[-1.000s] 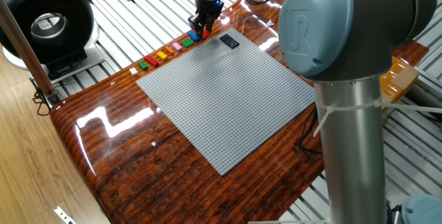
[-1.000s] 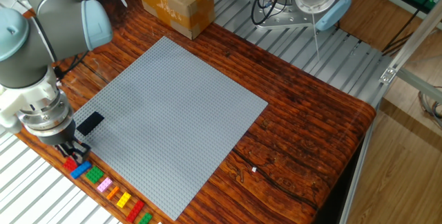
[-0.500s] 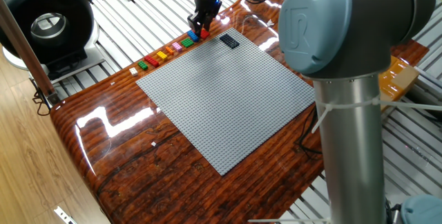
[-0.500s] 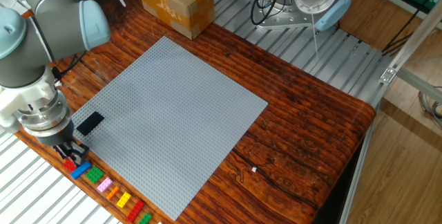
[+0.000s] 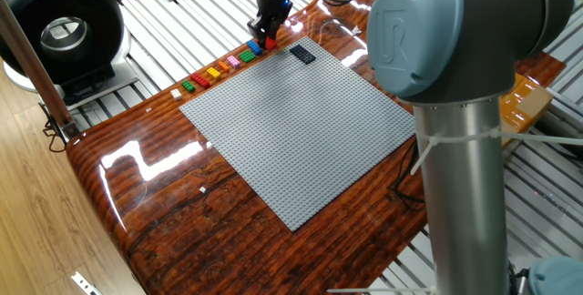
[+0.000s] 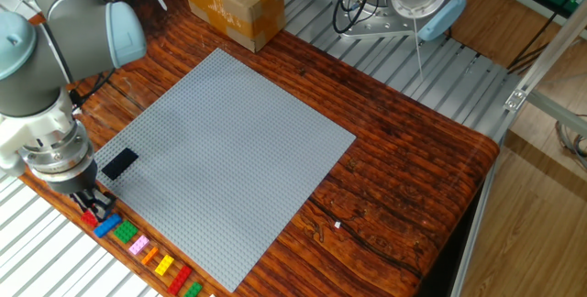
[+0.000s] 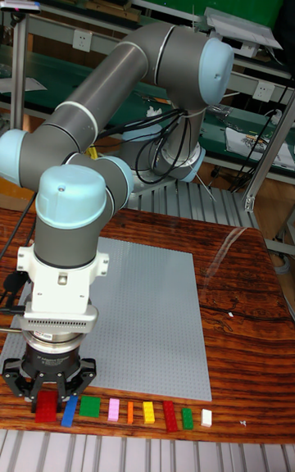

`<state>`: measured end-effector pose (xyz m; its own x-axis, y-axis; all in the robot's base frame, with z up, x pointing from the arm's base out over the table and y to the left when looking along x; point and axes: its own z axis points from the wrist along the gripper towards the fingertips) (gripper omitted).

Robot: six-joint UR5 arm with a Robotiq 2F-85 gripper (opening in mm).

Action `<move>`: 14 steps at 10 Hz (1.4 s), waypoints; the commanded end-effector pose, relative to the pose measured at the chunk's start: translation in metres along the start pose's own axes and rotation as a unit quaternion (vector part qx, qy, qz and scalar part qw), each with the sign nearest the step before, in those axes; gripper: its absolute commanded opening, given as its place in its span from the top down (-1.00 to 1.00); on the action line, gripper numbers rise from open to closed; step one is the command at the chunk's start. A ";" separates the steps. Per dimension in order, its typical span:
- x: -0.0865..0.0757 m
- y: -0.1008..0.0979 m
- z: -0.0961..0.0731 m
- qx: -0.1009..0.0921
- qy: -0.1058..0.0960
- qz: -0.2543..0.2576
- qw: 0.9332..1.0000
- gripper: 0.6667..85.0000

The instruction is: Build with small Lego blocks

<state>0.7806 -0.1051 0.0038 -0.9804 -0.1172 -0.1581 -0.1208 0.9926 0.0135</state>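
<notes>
The black two-finger gripper point(image 7: 49, 394) hangs straight down over the end of a row of small plastic Lego bricks, its jaws spread to either side of the red rectangular brick point(image 7: 47, 406) at the row's end. The tall fixed view shows the fingers parted and low around that brick, but whether they already touch it cannot be told, and nothing looks lifted.

Just beside the red brick lies the blue brick point(image 7: 70, 410), then green point(image 7: 89, 408), pink point(image 7: 113, 410), orange point(image 7: 129, 412), yellow point(image 7: 148, 412), a longer red one point(image 7: 170, 415), a small green one point(image 7: 187, 418) and a white one point(image 7: 206, 417). The row runs along the edge of the large grey studded baseplate point(image 5: 301, 122) on the glossy brown wooden table point(image 5: 146, 195). A small black flat piece point(image 6: 119, 162) sits on the plate near the gripper.

The likely trouble is the tight spacing: 1 finger comes down very near the blue brick, so closing could nudge or tip it, or pinch 2 bricks at once. A skewed grip on the red brick would make seating it on the studs harder.

In both fixed views the fingers cover only part of the red brick, and studs can be made out on some of the bricks.
</notes>
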 end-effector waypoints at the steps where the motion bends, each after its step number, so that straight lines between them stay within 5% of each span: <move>1: -0.001 -0.006 -0.023 0.011 0.006 0.029 0.999 0.55; 3: -0.003 -0.014 -0.021 0.022 0.010 0.040 0.999 0.64; 4: -0.004 -0.021 -0.022 0.034 0.006 0.063 0.997 0.94; 6: 0.006 -0.029 -0.033 0.048 0.009 0.076 0.996 0.99; 9: 0.021 -0.023 -0.035 0.037 0.009 0.101 0.994 0.99; 14: 0.028 0.016 -0.031 0.020 -0.016 0.164 0.986 0.99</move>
<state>0.7534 -0.1087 0.0306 -0.9751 0.1424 -0.1698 0.1457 0.9893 -0.0068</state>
